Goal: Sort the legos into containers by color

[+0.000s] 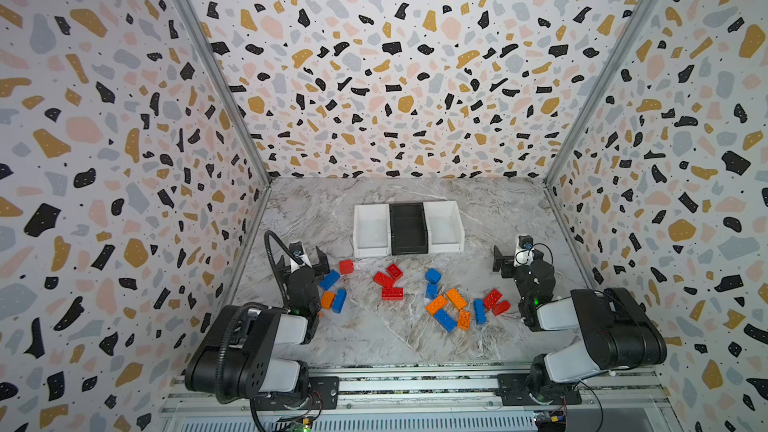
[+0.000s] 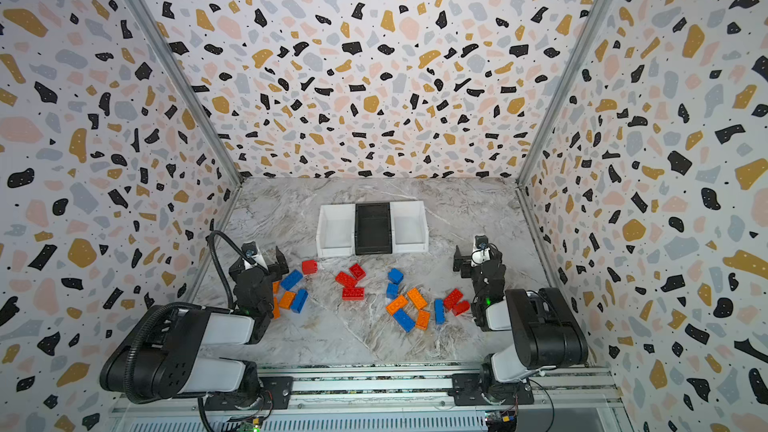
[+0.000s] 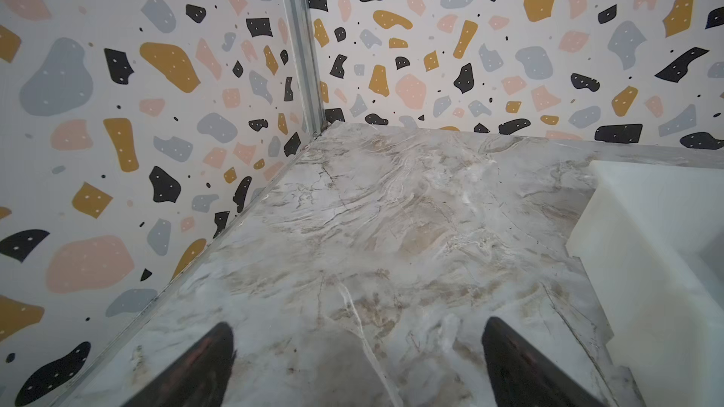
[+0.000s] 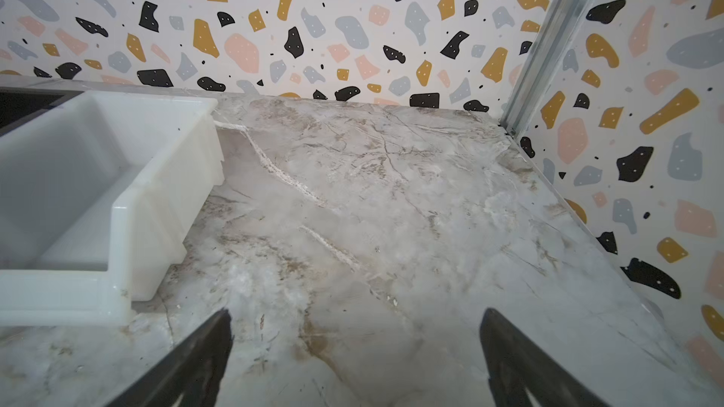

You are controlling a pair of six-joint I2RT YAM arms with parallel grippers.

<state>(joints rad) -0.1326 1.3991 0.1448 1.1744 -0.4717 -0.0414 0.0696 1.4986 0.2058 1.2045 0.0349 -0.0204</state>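
Tabletop [image 1: 374, 338] bare between legos [image 1: 456, 298] and rail [image 1: 415, 385]

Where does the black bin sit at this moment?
In both top views the black bin stands mid-table toward the back wall, between the two white bins, behind the loose legos.

Scattered red, blue, orange legos [image 1: 392, 293] before three containers [image 1: 409, 249]

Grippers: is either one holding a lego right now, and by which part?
Nothing is held. The left gripper and the right gripper are both open, with only bare table in each gap.
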